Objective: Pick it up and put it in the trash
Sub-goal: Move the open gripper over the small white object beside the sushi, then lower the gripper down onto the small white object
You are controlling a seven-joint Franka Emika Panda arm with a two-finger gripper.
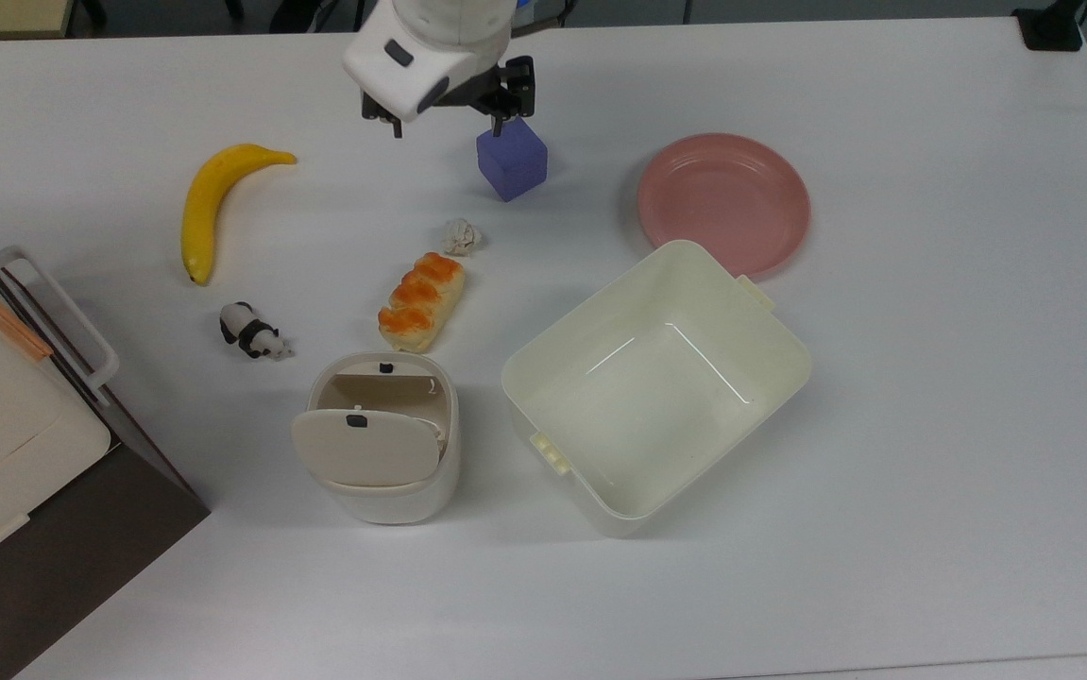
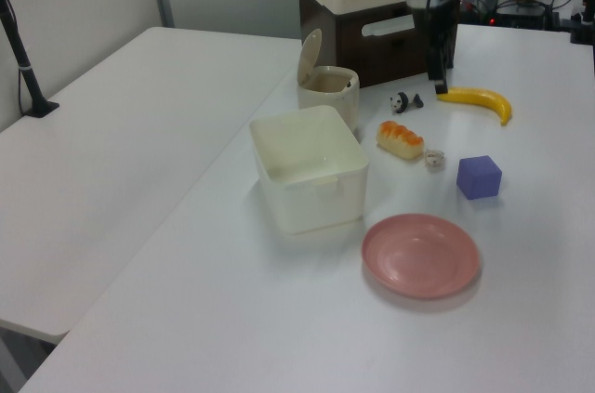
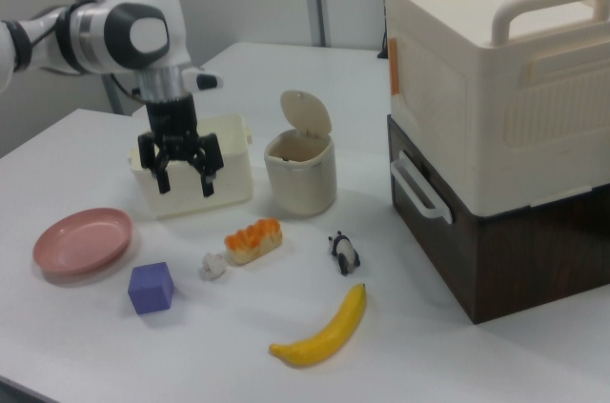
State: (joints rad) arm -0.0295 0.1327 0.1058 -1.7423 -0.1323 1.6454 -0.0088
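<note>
With fingers spread wide, the hand (image 3: 181, 177) hangs above the table, while the paper wad (image 1: 461, 236) lies just beside the bread roll (image 1: 421, 300), which a descending finger would probably not touch.

Crumpled, rough paper wad (image 1: 461, 236). Smooth cream plastic bin (image 1: 382, 444) and tub (image 1: 779, 364), slightly glossy. Matt white table (image 1: 930, 425).

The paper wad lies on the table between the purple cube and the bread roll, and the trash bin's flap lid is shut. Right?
Not quite. The paper wad does lie between the purple cube and the bread roll, but the trash bin's flap lid is up, as the right view shows.
</note>
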